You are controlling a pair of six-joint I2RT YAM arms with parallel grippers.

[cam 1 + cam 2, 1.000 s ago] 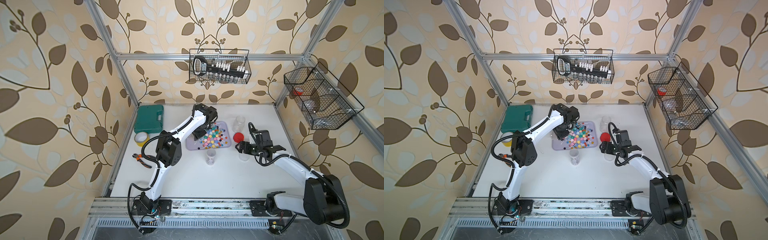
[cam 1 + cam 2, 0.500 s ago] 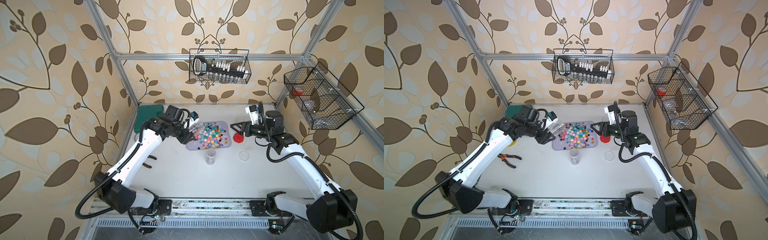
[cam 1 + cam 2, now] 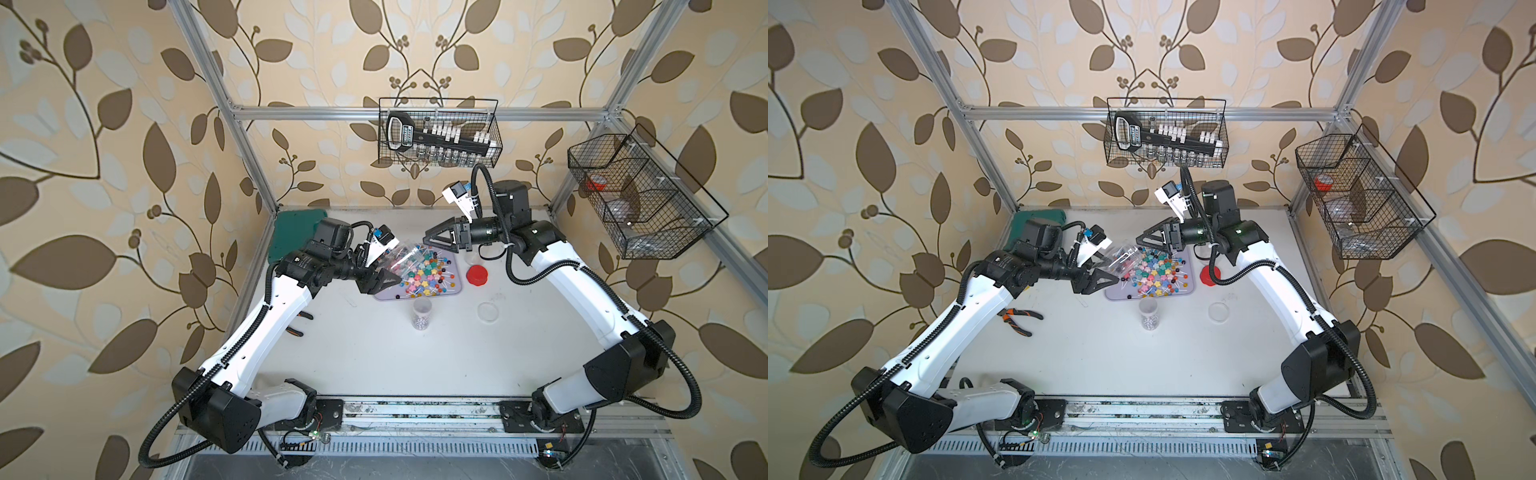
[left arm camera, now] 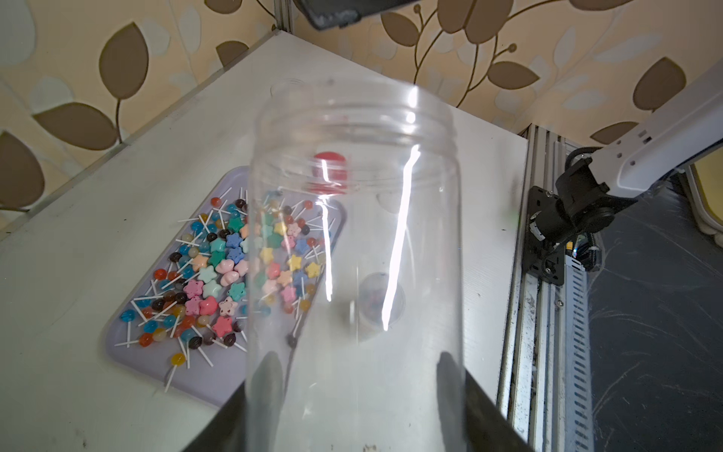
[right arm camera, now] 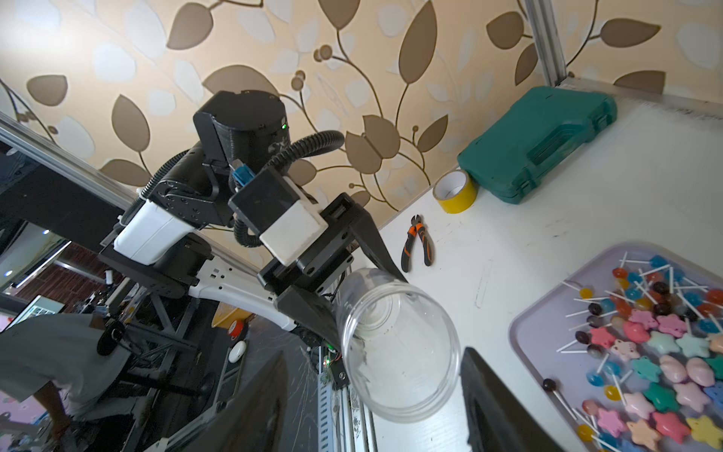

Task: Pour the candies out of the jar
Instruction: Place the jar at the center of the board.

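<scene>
Over the left end of the lilac tray (image 3: 455, 289), the left gripper (image 3: 384, 272) clamps the base of the clear jar (image 3: 395, 258), which lies tilted with its mouth toward the tray. Both wrist views show the jar's interior bare; no sweet is visible within. The candies (image 3: 419, 274), which are lollipops on white sticks, pastel stars and small dark pieces, lie heaped on the tray, a few sticks reaching its rim. The right gripper (image 3: 424, 240) hovers just beyond the jar's mouth, jaws apart and holding nothing; whether it touches the rim cannot be told.

Step in hand: the end of the pour, judged complete for this jar. Next move, as judged: turn the jar upright and set it on bare table (image 3: 374, 353) clear of the tray, gripping firmly, since smooth plastic may slip.

Other containers: a small clear jar (image 3: 422, 316) stands upright before the tray with tiny speckled sweets low in it, possibly due for pouring. A red lid (image 3: 476, 275) and a clear round lid (image 3: 487, 311) lie on the table apart from it.
</scene>
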